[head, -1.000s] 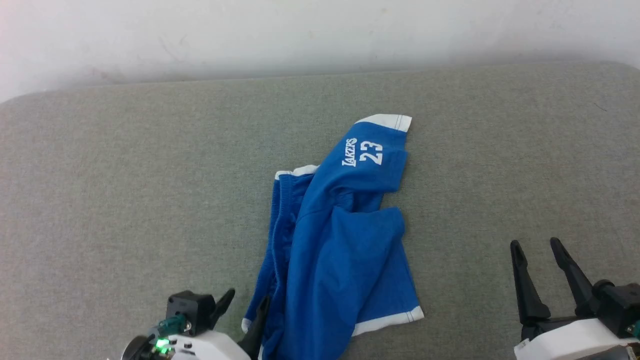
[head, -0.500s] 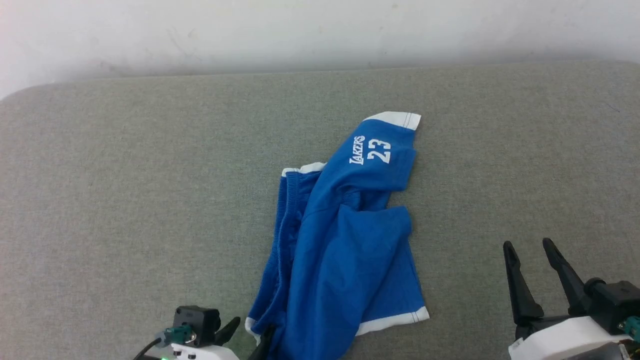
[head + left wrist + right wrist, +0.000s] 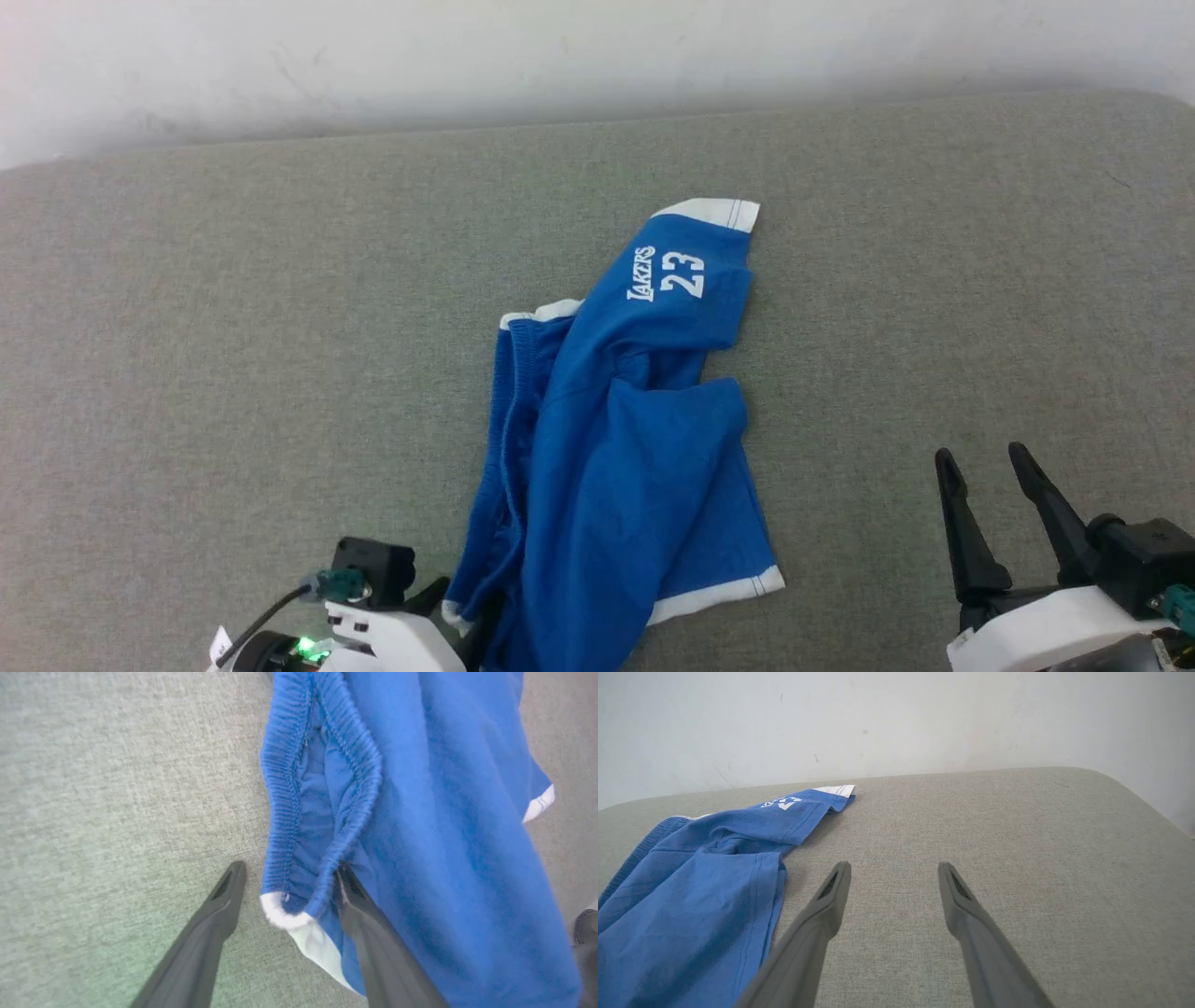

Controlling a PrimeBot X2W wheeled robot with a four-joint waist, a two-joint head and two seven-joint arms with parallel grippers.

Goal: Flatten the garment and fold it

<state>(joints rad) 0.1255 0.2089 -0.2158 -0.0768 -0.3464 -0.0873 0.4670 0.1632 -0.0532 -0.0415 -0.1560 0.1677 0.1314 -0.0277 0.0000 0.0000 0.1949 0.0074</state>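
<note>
At the waistband corner of the garment (image 3: 616,467) on the counter (image 3: 233,327), the left gripper (image 3: 289,877) sits open around the cloth (likely to pinch it), the right gripper (image 3: 894,870) open and empty beside it.

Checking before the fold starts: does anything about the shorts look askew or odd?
The garment lies crumpled: its printed leg kinks off at an angle, and the waistband bunches along one edge. The left gripper straddles its corner, open. No damage visible.
</note>
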